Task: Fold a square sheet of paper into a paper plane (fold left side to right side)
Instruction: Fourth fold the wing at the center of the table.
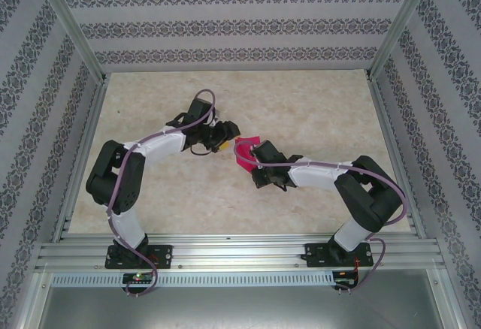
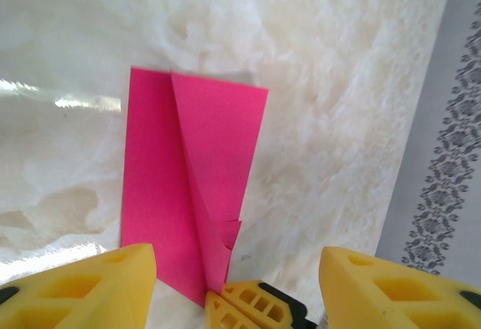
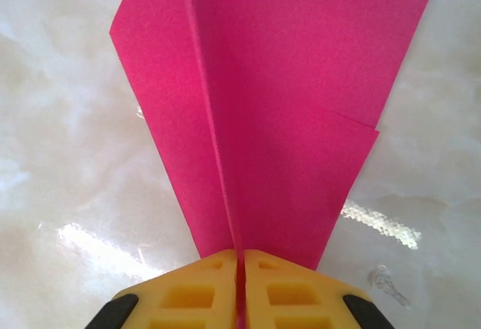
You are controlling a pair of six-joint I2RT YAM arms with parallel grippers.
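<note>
The work surface is a pale, marble-patterned table [image 1: 301, 111] enclosed by walls [image 1: 225, 21] papered in grey ornamental bands. An aluminium rail [image 1: 240, 248] along the 6 o'clock edge carries both arm bases.

We find the paper plane [image 2: 188, 186] near the centre of the table, between the two grippers. It is bright magenta-pink and only part-folded. In the left wrist view a long straight strip forms its 9 o'clock side, and a tapering flap overlaps that strip from 3 o'clock. The two meet along a crease that runs down to a narrow tip at 6 o'clock. The wide end, at 12 o'clock, is cut square. In the right wrist view the same crease rises from the fingers towards 12 o'clock, with a layer fanning out on each side. We cannot tell whether the tip is lifted off the table.

The left arm [image 1: 150, 152] rises from its base through an elbow at 9 o'clock and reaches in towards the centre. The left gripper [image 2: 237, 258] has its yellow fingers [image 2: 113, 288] spread wide, one on each side of the tip, gripping nothing. The right arm [image 1: 323, 173] mirrors this pose from 3 o'clock. The right gripper [image 3: 240, 260] has its jaws pressed together, pinching the tip of the paper plane.
</note>
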